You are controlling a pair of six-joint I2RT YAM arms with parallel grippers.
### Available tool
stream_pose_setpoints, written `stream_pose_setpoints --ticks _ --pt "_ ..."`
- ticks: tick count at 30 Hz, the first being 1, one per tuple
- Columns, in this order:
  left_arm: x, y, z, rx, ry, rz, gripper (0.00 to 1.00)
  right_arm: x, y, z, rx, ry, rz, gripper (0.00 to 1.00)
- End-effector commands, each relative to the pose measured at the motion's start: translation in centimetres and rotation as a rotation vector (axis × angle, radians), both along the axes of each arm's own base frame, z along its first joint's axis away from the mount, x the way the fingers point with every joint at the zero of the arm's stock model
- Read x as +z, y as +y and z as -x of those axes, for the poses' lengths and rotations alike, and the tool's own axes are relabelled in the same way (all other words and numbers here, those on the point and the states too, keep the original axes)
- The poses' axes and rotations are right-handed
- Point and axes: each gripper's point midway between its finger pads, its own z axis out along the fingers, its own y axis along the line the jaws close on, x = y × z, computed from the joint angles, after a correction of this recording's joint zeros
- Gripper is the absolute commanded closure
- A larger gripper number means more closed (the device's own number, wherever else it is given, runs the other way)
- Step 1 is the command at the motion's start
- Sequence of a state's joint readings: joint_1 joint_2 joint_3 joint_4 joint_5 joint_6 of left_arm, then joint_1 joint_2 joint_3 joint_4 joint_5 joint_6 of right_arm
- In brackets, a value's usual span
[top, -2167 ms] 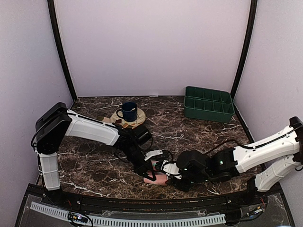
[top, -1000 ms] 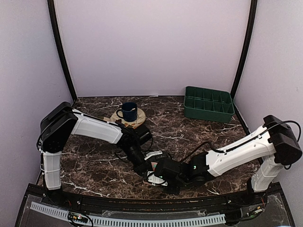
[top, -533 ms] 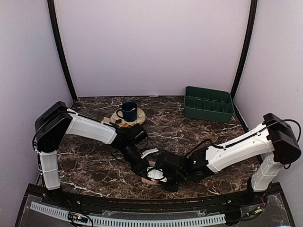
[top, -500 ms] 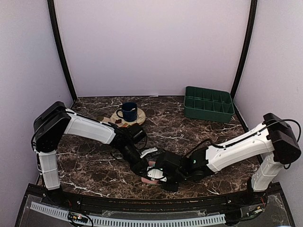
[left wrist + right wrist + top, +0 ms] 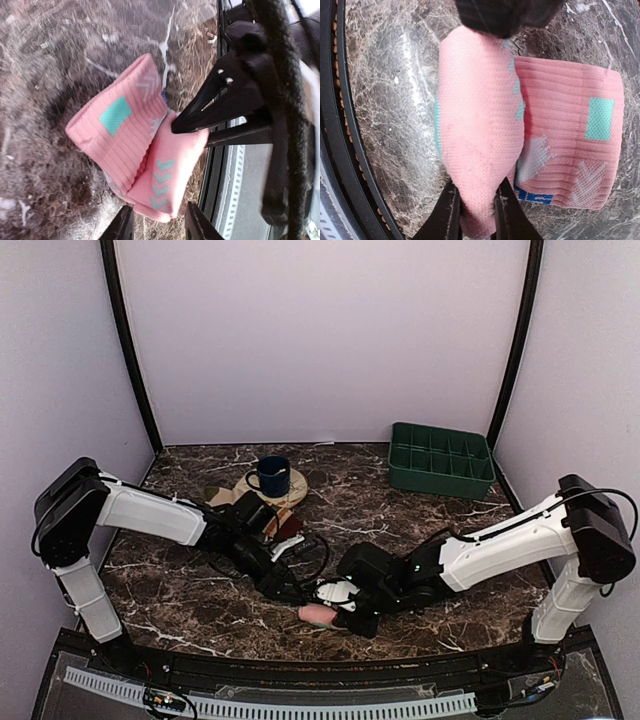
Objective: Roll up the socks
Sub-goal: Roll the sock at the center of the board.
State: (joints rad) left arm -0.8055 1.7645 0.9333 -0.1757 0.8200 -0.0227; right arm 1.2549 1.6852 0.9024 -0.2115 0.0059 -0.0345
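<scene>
The pink sock, with mint patches, lies folded over on the marble near the table's front edge. My right gripper is shut on its doubled-over end, one finger on each side. The ribbed cuff half lies flat beside it. My left gripper stands open, and the sock's lower tip sits just above the gap without touching either finger. In the top view the left gripper is just left of the sock. The striped sock shows only as tan, orange and maroon patches by the left arm.
A blue mug stands on a round tan coaster at the back left. A green compartment tray sits at the back right. The table's black front rail runs close beside the pink sock.
My left gripper has opened, let go of the pink sock and drawn back to the left. The right gripper has closed on the sock's folded end.
</scene>
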Motion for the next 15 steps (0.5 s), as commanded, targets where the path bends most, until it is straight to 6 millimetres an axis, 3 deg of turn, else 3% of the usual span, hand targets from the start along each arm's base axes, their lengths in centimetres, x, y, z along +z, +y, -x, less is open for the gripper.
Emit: stream_pose_setpoints --ticks 1,15 --pt "2.3 -0.3 -1.1 0.047 -0.069 0.086 0.62 -2.8 -3.1 0.7 -0.048 0.151 0.076 0.98" --pt "3.4 0.2 -2.7 0.181 -0.292 0.189 0.6 -3.1 -3.9 0.3 -0.087 0.471 0.01 0.98"
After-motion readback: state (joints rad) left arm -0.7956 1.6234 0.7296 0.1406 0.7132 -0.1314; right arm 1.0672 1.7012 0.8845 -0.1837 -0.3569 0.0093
